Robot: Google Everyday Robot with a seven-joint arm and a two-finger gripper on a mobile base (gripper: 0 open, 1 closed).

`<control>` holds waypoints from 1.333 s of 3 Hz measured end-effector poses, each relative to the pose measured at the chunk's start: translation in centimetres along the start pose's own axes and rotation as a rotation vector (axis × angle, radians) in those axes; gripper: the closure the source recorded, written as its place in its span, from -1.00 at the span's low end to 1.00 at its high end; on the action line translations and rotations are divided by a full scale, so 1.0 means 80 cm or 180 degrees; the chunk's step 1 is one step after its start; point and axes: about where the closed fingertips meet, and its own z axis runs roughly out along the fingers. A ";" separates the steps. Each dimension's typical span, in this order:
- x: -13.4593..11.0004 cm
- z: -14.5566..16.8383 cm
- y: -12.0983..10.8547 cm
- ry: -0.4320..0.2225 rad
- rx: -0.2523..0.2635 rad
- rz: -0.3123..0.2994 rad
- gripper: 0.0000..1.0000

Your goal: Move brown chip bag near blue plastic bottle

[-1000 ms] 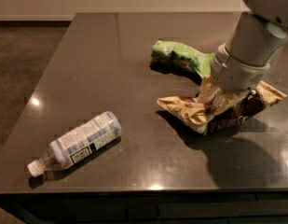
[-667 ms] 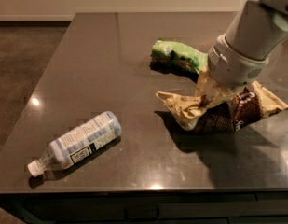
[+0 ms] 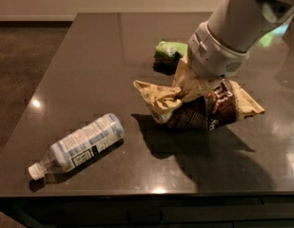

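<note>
The brown chip bag, crinkled dark brown and tan, hangs a little above the dark table, right of centre, and casts a shadow below itself. My gripper comes down from the upper right under the white wrist and is shut on the bag's upper middle. The blue plastic bottle, clear with a white cap and a pale blue label, lies on its side at the front left. A gap of bare table separates it from the bag's left tip.
A small green snack bag lies behind the chip bag, partly hidden by my arm. The table's front edge runs close below the bottle, and its left edge falls away to the floor.
My gripper has carried the brown chip bag to the left, toward the bottle and more directly in front of the green bag. The bottle has not moved.
</note>
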 end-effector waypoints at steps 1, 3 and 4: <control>-0.029 0.004 -0.011 -0.0130 0.0037 -0.0018 1.00; -0.079 0.020 -0.017 -0.0306 0.0037 -0.0037 0.27; -0.081 0.018 -0.017 -0.0300 0.0049 -0.0046 -0.17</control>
